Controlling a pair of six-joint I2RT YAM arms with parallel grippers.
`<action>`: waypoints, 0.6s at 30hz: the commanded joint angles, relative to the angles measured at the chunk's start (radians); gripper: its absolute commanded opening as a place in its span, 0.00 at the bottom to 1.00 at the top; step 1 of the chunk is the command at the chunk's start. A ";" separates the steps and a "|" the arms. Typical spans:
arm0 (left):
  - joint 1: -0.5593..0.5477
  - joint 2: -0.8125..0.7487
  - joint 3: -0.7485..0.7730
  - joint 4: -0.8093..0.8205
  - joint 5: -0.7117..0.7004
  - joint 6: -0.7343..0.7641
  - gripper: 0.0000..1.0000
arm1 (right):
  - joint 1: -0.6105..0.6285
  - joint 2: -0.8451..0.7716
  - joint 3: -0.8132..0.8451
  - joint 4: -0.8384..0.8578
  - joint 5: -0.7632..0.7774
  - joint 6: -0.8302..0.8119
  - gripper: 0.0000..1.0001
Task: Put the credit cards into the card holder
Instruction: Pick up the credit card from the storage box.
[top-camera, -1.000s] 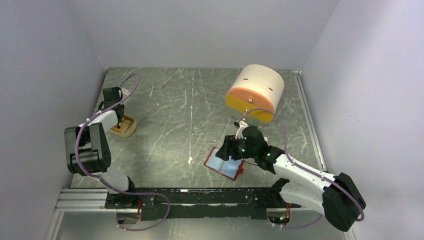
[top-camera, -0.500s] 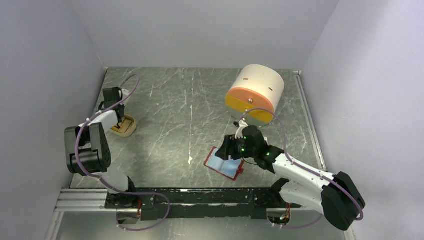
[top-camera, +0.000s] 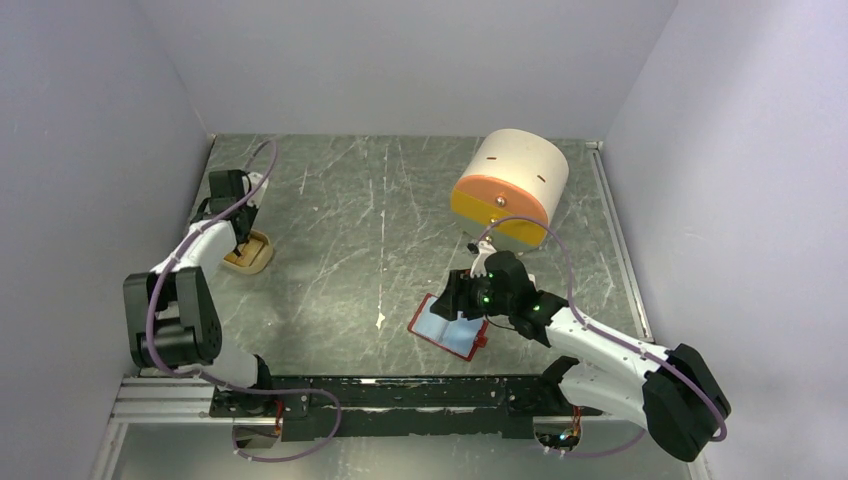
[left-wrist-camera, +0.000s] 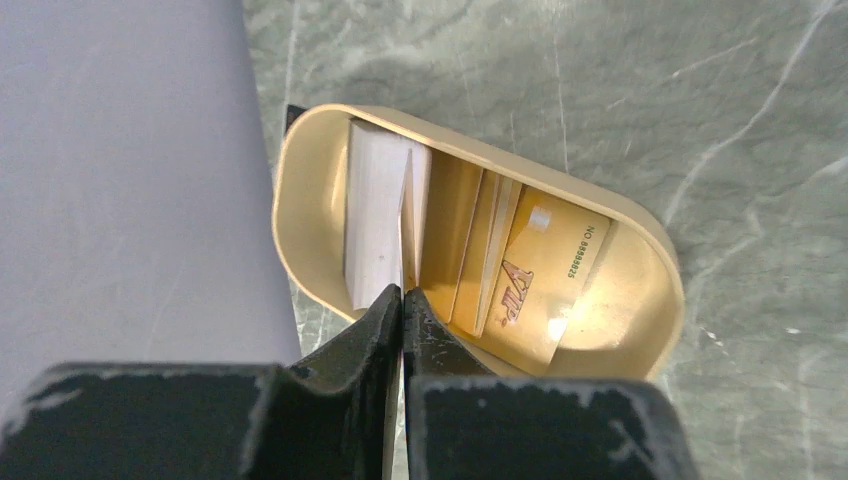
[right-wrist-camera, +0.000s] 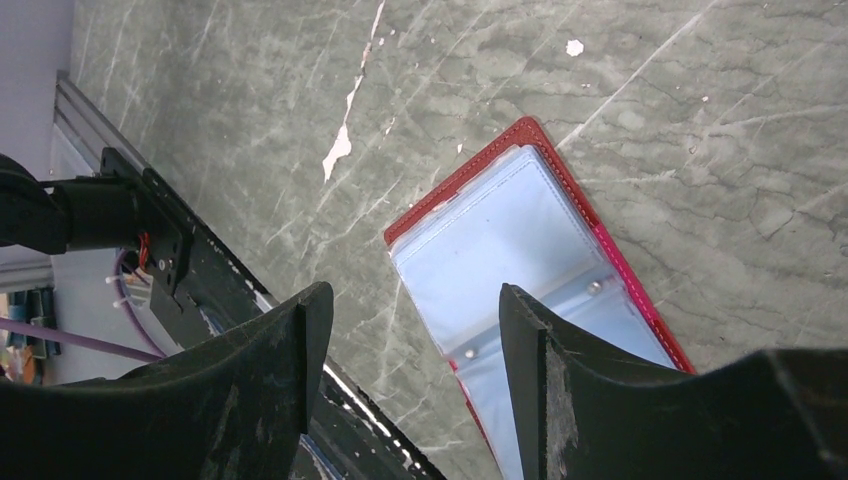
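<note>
At the left edge of the table (top-camera: 380, 200), the left gripper (left-wrist-camera: 402, 300) has its jaws pressed together at the rim of the beige tray (left-wrist-camera: 292, 190). The credit cards (left-wrist-camera: 540, 270) lean inside it; whether one is pinched I cannot tell. Nearer and to the right, the right gripper (right-wrist-camera: 415, 300) hangs spread wide over the open card holder (right-wrist-camera: 500, 225).

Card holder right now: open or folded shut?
Open. The card holder lies spread flat on the table, pale blue inner pockets facing up inside the red border.
</note>
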 joint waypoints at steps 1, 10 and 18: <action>-0.014 -0.105 0.049 -0.074 0.072 -0.091 0.09 | -0.010 -0.033 0.016 -0.030 -0.001 0.003 0.65; -0.027 -0.199 0.061 -0.125 -0.022 -0.252 0.09 | -0.010 -0.084 0.014 -0.094 0.027 0.061 0.65; -0.033 -0.225 0.228 -0.344 0.084 -0.579 0.09 | -0.010 -0.150 0.048 -0.371 0.319 0.241 0.67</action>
